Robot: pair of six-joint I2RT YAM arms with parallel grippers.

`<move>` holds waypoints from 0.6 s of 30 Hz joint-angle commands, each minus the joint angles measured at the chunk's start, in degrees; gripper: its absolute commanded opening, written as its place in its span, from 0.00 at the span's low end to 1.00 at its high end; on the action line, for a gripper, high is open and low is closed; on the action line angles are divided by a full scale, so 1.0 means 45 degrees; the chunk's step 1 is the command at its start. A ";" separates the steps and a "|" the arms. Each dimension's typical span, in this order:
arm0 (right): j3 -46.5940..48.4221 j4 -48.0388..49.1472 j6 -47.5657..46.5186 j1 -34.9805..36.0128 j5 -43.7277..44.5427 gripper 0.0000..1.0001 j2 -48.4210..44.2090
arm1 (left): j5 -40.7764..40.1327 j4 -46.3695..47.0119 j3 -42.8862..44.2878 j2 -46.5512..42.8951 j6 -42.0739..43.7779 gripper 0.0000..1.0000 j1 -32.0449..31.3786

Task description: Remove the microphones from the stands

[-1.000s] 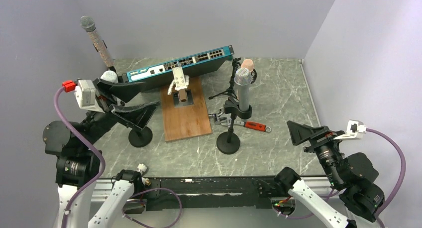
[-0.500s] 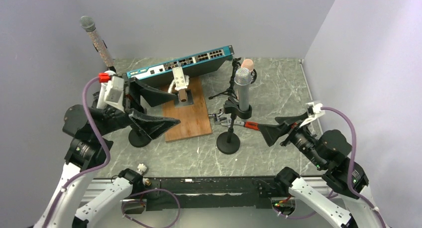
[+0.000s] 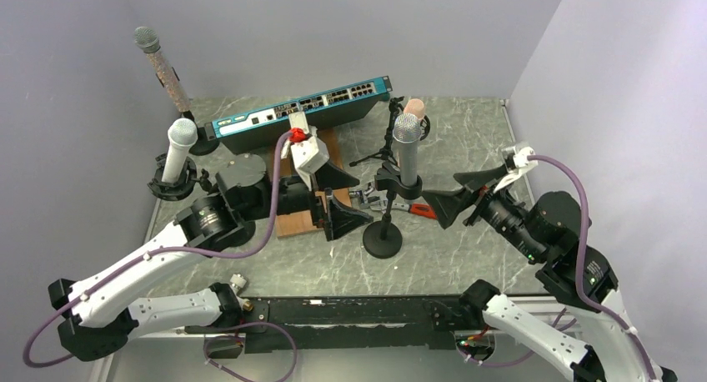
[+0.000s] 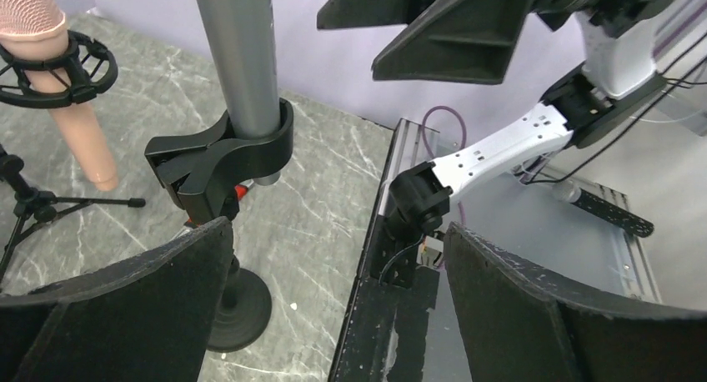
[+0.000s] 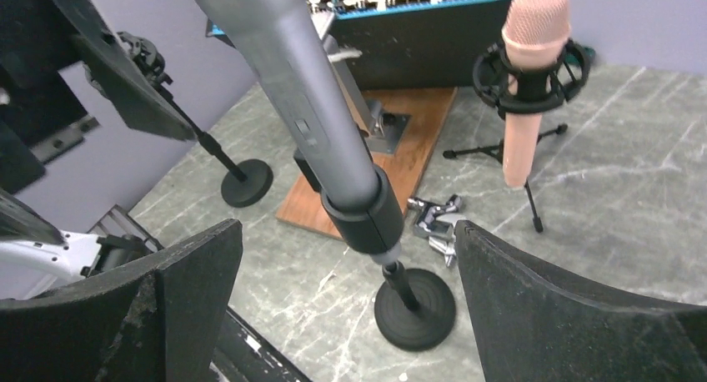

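Observation:
A grey microphone [image 3: 406,153] stands upright in the black clip of a round-based stand [image 3: 383,244] at the table's middle. My left gripper [image 3: 345,200] is open just left of that stand, level with its pole. In the left wrist view the clip [image 4: 221,161] and microphone body [image 4: 242,57] lie up and left of the open left gripper [image 4: 333,299]. My right gripper [image 3: 457,195] is open to the right of the stand, apart from it. In the right wrist view the microphone [image 5: 292,82] leans above the open right gripper [image 5: 346,307], and the stand's base [image 5: 414,303] shows between the fingers.
A pink microphone [image 3: 414,108] on a small tripod stands behind the grey one. A white microphone [image 3: 177,148] and a glittery one [image 3: 162,69] stand at the left. A network switch [image 3: 300,111], a wooden board [image 3: 329,144] and a red-handled wrench [image 3: 425,211] are nearby.
My left arm swung from the white microphone at the left to the grey microphone's stand, and its jaws widened. The right gripper rose toward the stand, and is still moving.

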 commanded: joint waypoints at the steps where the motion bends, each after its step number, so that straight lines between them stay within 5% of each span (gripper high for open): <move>1: 0.1019 0.1313 -0.0731 0.0018 -0.1052 1.00 0.1035 | -0.1905 0.0535 0.0110 0.0098 0.0337 0.99 -0.0560; 18: 0.1910 0.2228 -0.1194 0.0015 -0.1411 0.97 0.3483 | -0.2859 -0.0076 0.0025 0.0496 0.0463 0.99 -0.0571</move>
